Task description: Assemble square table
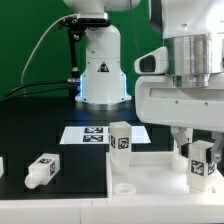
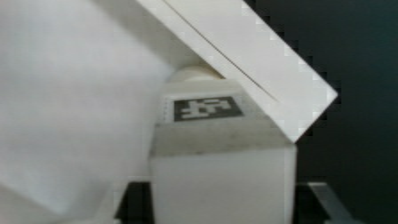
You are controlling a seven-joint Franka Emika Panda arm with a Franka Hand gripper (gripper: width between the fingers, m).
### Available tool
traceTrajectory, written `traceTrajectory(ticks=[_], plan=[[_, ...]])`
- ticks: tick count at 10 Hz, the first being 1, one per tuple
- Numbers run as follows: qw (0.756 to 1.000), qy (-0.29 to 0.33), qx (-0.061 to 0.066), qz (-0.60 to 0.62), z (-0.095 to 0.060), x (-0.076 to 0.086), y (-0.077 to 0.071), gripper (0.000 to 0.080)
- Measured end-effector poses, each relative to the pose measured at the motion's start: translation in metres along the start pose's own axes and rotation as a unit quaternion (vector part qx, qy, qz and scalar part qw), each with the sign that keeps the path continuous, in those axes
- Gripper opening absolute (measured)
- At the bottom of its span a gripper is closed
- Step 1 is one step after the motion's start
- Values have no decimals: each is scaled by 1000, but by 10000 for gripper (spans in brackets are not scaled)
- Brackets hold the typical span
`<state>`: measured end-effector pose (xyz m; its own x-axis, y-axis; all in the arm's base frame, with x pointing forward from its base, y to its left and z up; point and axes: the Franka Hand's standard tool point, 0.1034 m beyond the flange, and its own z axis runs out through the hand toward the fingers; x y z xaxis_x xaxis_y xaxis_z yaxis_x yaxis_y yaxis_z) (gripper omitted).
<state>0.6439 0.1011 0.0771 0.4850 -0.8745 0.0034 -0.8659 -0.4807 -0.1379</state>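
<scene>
1. Black bench, green backdrop at the exterior view's left. White robot base (image 1: pixel 100 75) stands at the rear, with the marker board (image 1: pixel 85 134) flat in front of it.
2. Tabletop slab (image 1: pixel 150 172) lies at the exterior view's lower right.
3. Gripper (image 1: pixel 198 140) hangs over the slab's right part, jaws narrow and apparently clamped on the held leg (image 1: pixel 200 165), which is upright with its tag showing.
4. Wrist view: the held leg (image 2: pixel 210 135) sits close under a slanting white slab edge (image 2: pixel 249 60). Whether they touch cannot be told.
5. Other legs: an upright leg (image 1: pixel 120 140) standing in the slab's rear left corner, and a lying leg (image 1: pixel 40 172) well apart on the left.
6. Judgement: the step is seating this leg at a corner hole, which is not visible here. Keep the leg plumb, centre it before lowering, press lightly, and twist only once it catches. Any tilt risks jamming the leg or shoving the slab.
</scene>
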Motion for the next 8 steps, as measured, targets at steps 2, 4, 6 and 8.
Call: traceTrajectory(ticks=[2,4,6,8], plan=[[989,-3,-7,147,0,-3,2,292],[946,-11,5,325,1,-6,2,291],[931,-13,13,365,1,-7,4,291],[962,-8,8,272,3,-8,5,539]])
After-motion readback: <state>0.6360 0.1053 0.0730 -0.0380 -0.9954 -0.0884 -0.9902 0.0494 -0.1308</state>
